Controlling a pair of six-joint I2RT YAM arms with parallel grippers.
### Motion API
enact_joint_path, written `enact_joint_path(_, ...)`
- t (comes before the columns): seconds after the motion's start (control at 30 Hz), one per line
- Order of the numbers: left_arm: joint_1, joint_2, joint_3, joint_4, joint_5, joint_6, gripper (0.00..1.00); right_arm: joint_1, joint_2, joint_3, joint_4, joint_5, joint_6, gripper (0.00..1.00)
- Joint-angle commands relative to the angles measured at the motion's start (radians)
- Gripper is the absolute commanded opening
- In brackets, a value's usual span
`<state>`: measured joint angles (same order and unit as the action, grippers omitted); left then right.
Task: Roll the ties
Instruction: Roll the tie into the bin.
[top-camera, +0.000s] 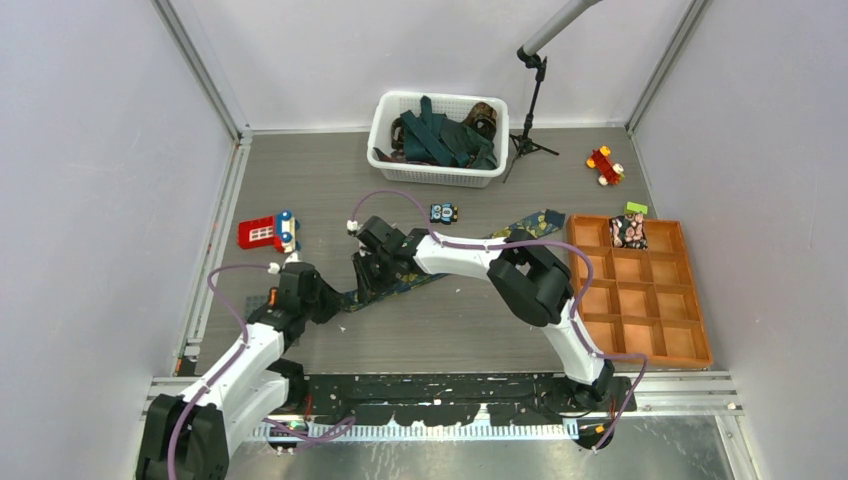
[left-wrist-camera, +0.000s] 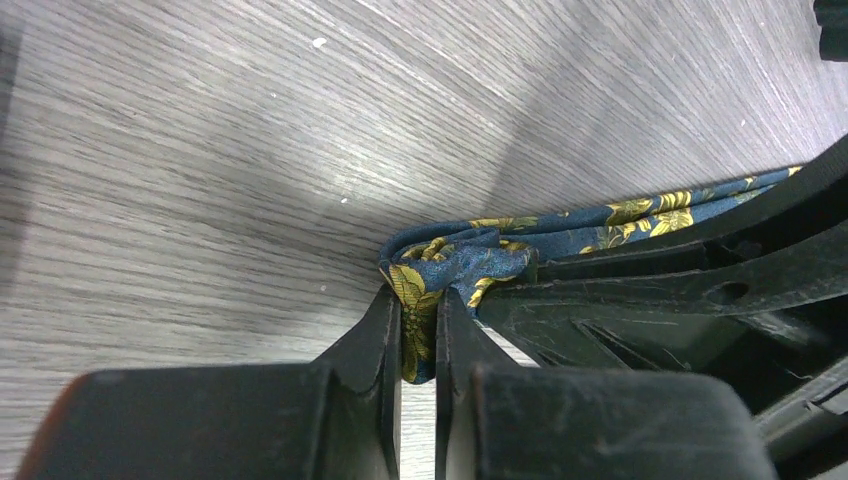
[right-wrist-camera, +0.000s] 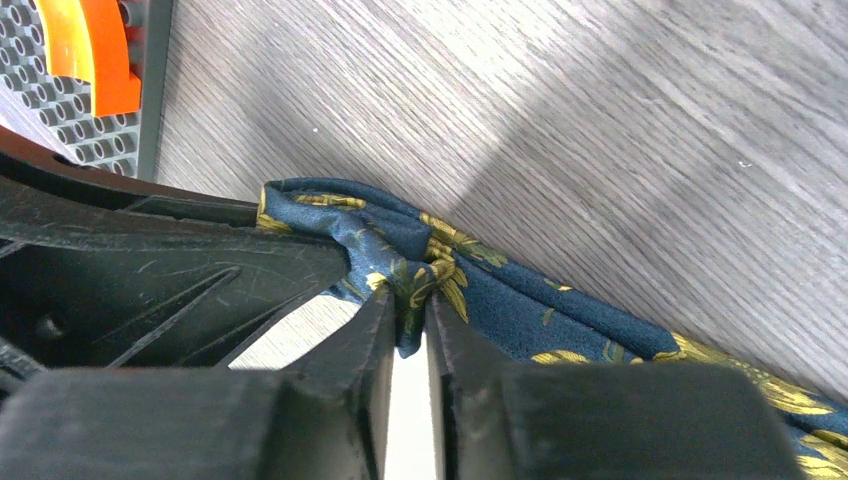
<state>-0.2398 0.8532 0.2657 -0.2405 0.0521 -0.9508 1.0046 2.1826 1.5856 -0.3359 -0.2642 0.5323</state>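
Flower-printed navy tie (left-wrist-camera: 470, 255) has its narrow, folded-over end at the near middle of the table (top-camera: 450, 330), gripped by the left arm. In the left wrist view, the left gripper (left-wrist-camera: 420, 300) has its jaws pressed nearly together, nipping a bunched fold of the yellow-gold print. The right gripper (right-wrist-camera: 410, 305) is at the same bundle from the other side, its jaws slightly open around the cloth. Seen from above, the two grippers (top-camera: 335, 300) (top-camera: 365, 285) meet just beside each other over that end, and the rest of the navy tie (top-camera: 528, 224) runs flat toward the far right, its wide end reaching the brown compartment tray (top-camera: 690, 300).

A grey studded plate (right-wrist-camera: 100, 110) carrying an orange piece (right-wrist-camera: 90, 50) sits just left of the left gripper. Farther back, a red toy block (top-camera: 260, 232) lies on the left and a small owl-faced toy block (top-camera: 444, 213) sits near the middle. A patterned roll (top-camera: 628, 232) sits in a far-row compartment of the tray. At the far edge, a white basket (top-camera: 385, 125) holds teal and brown ties (top-camera: 435, 135) heaped together.
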Motion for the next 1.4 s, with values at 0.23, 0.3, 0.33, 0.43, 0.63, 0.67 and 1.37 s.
enact_joint_path(0.23, 0.006, -0.063, 0.144, -0.262, -0.111, 0.111, 0.0, 0.003, -0.065, 0.084, -0.101, 0.05, -0.024, 0.41)
enact_joint_path(0.3, 0.006, -0.062, 0.17, -0.3, -0.125, 0.123, 0.0, 0.003, -0.086, 0.094, -0.097, 0.03, -0.013, 0.39)
enact_joint_path(0.33, 0.006, -0.06, 0.182, -0.316, -0.133, 0.132, 0.0, 0.005, -0.094, 0.097, -0.089, 0.018, -0.006, 0.38)
enact_joint_path(0.43, 0.007, -0.054, 0.215, -0.354, -0.146, 0.147, 0.0, 0.01, -0.106, 0.097, -0.055, -0.008, 0.024, 0.32)
enact_joint_path(0.63, 0.007, -0.046, 0.26, -0.401, -0.157, 0.166, 0.0, 0.024, -0.053, 0.146, -0.03, -0.035, 0.058, 0.16)
enact_joint_path(0.67, 0.006, -0.046, 0.265, -0.408, -0.157, 0.168, 0.0, 0.027, -0.04, 0.155, -0.029, -0.038, 0.061, 0.15)
enact_joint_path(1.37, 0.005, -0.019, 0.338, -0.455, -0.152, 0.177, 0.0, 0.052, 0.07, 0.188, 0.009, -0.086, 0.096, 0.08)
